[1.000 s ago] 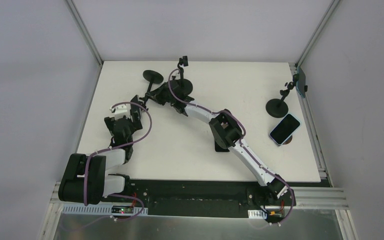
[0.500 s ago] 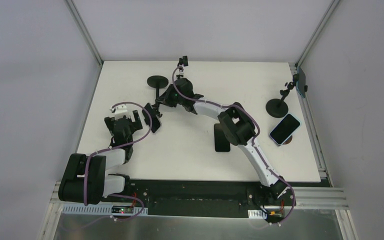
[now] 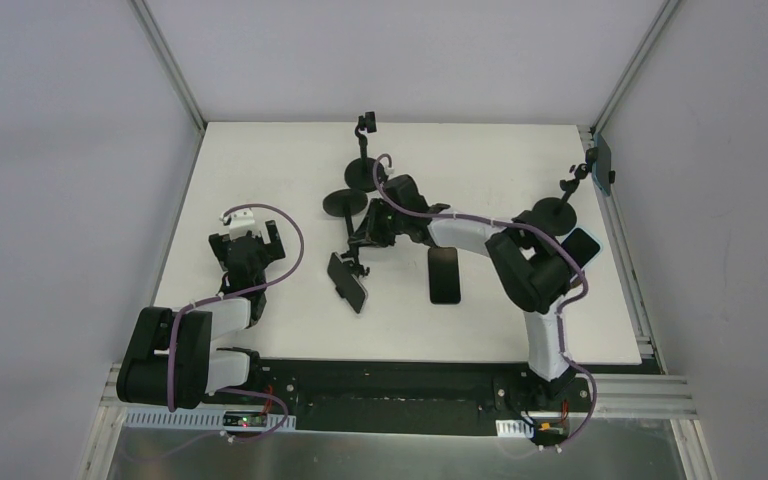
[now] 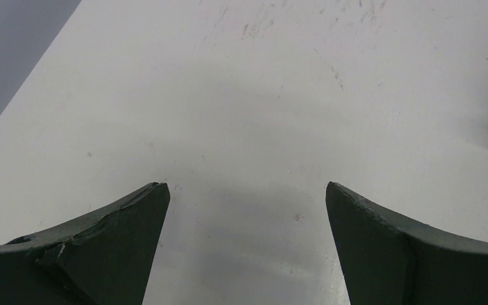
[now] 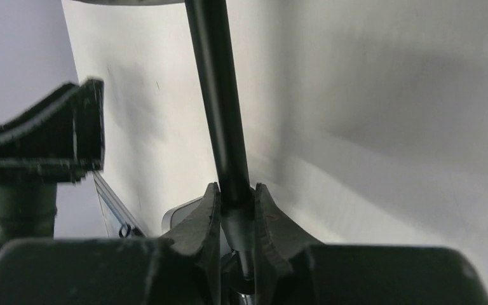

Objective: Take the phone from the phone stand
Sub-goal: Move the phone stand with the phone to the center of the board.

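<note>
A black phone stand is tipped over the middle of the table, its round base toward the far side. A dark phone sits in its clamp at the near end. My right gripper is shut on the stand's thin pole, and in the right wrist view the gripper presses on both sides of it. My left gripper stands wide open over bare table to the left, apart from the phone. In the left wrist view nothing lies between the fingers of that gripper.
An empty stand rises at the far middle. A black phone lies flat beside my right forearm. At the right edge a third stand holds a phone, and another phone shows behind my right elbow.
My right arm has dragged the stand and its phone from the far left toward the near middle, folding its elbow to the right. My left gripper has ended up apart from the phone.
</note>
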